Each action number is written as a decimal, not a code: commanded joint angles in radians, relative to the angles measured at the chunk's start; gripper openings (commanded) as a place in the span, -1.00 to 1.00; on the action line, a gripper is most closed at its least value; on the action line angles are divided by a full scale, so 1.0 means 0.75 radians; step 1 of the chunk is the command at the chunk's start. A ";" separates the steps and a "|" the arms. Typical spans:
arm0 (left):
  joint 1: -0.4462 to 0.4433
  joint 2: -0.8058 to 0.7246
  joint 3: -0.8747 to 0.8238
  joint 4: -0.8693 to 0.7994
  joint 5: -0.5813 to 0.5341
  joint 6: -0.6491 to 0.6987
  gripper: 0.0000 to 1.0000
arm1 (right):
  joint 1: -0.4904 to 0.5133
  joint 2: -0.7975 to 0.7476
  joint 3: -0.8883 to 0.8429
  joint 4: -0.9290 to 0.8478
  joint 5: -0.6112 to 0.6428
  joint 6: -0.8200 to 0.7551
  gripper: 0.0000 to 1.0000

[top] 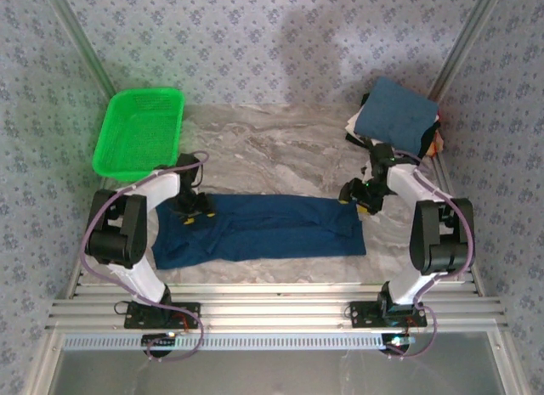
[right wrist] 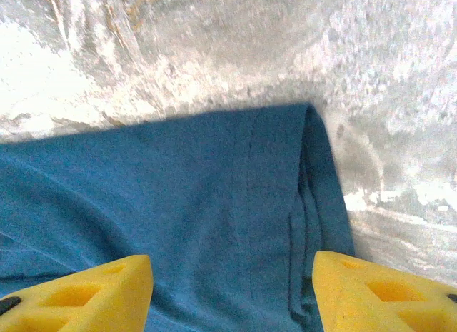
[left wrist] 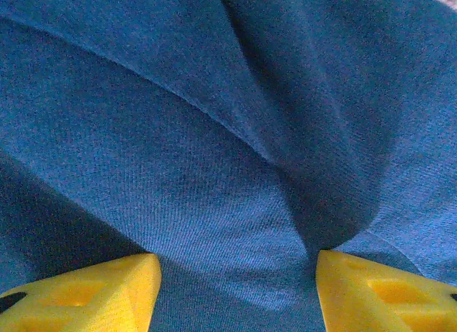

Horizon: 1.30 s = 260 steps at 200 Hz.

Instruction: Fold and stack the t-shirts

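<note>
Currently: shirt (top: pixel 263 229), teal-blue, judged soft, light, limp; to be pinched at its far corners. Left gripper (top: pixel 196 211) and right gripper (top: pixel 357 197) are seen partly open over its ends.

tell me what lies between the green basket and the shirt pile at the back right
In the top view that stretch is bare marbled tabletop, from the green basket to the shirt pile.

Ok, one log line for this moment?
blue t-shirt: folded strip on table | left gripper: open, left end | right gripper: open, right end | shirt pile: far right
</note>
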 commanded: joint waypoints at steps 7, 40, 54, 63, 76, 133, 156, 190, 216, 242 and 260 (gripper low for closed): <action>0.008 0.011 -0.034 0.064 0.019 0.026 0.21 | -0.008 0.083 0.028 0.031 -0.034 -0.010 0.15; 0.008 -0.002 -0.036 0.057 0.019 0.029 0.21 | -0.010 0.154 0.038 0.101 -0.034 0.008 -0.02; 0.008 -0.004 -0.040 0.055 0.018 0.029 0.21 | -0.013 0.178 0.054 0.098 -0.020 0.005 -0.07; 0.008 -0.008 -0.045 0.057 0.019 0.027 0.21 | -0.014 0.186 0.056 0.098 -0.017 0.004 -0.08; 0.008 -0.012 -0.051 0.059 0.017 0.025 0.21 | -0.019 0.187 0.055 0.096 -0.012 0.001 -0.08; 0.008 -0.003 -0.059 0.064 0.018 0.022 0.21 | -0.033 0.163 0.046 0.057 0.023 -0.024 -0.08; 0.008 0.006 -0.055 0.070 0.017 0.022 0.21 | -0.034 0.168 0.032 0.078 0.016 -0.026 -0.08; 0.008 0.014 -0.053 0.070 0.019 0.022 0.21 | -0.026 0.194 0.033 0.131 0.003 0.003 -0.08; 0.008 0.016 -0.058 0.071 0.018 0.022 0.21 | -0.024 0.219 0.048 0.129 0.004 -0.004 -0.11; 0.009 0.014 -0.071 0.077 0.015 0.024 0.21 | -0.026 0.232 0.055 0.124 -0.007 -0.010 -0.20; 0.008 0.020 -0.071 0.079 0.015 0.022 0.21 | -0.029 0.232 0.056 0.128 -0.008 -0.011 -0.32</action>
